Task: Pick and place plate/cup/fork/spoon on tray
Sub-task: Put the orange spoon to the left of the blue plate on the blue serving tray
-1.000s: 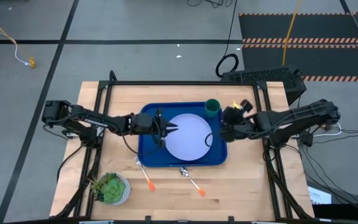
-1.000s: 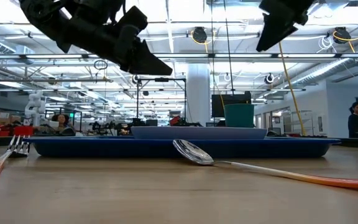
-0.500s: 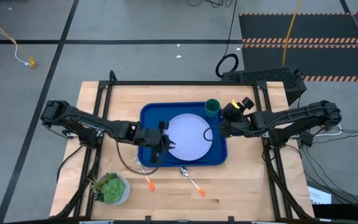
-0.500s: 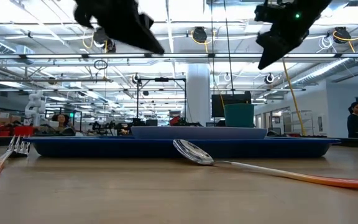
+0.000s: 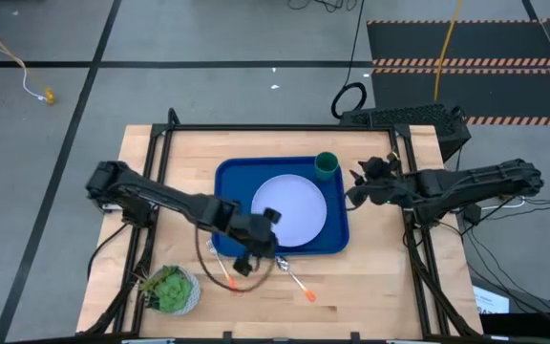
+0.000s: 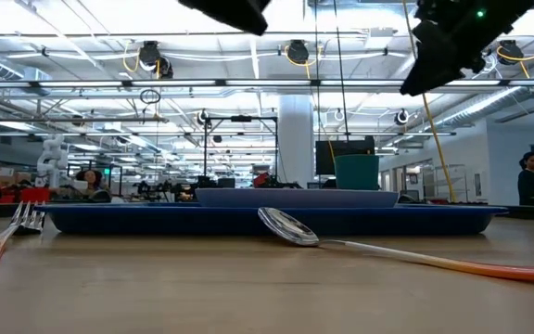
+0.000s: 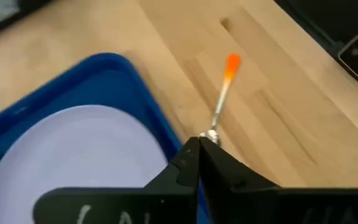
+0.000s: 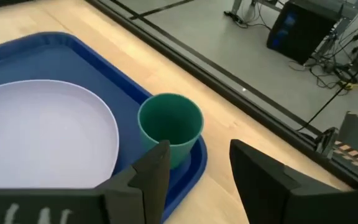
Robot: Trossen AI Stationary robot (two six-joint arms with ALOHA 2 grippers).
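The blue tray (image 5: 227, 182) holds the pale plate (image 5: 289, 210) and, in its far right corner, the green cup (image 5: 326, 165). The spoon (image 5: 294, 278) and the fork (image 5: 228, 281) lie on the wood in front of the tray's near rim. My left gripper (image 5: 267, 241) hangs shut, high above the near rim, with the spoon (image 7: 224, 87) just beyond its tips (image 7: 197, 149). My right gripper (image 8: 197, 180) stands open in the air off the tray's right side, facing the cup (image 8: 170, 126).
A small white pot with a green plant (image 5: 170, 290) stands at the table's near left corner. Black frame rails run along the table's left and right sides. Bare wood lies in front of the tray and to its right.
My left gripper has risen and swung from above the tray's left part toward the near edge, to above the spoon, tipping downward, and its fingers have drawn together. My right gripper has drawn back from the tray toward the table's right edge, still open.
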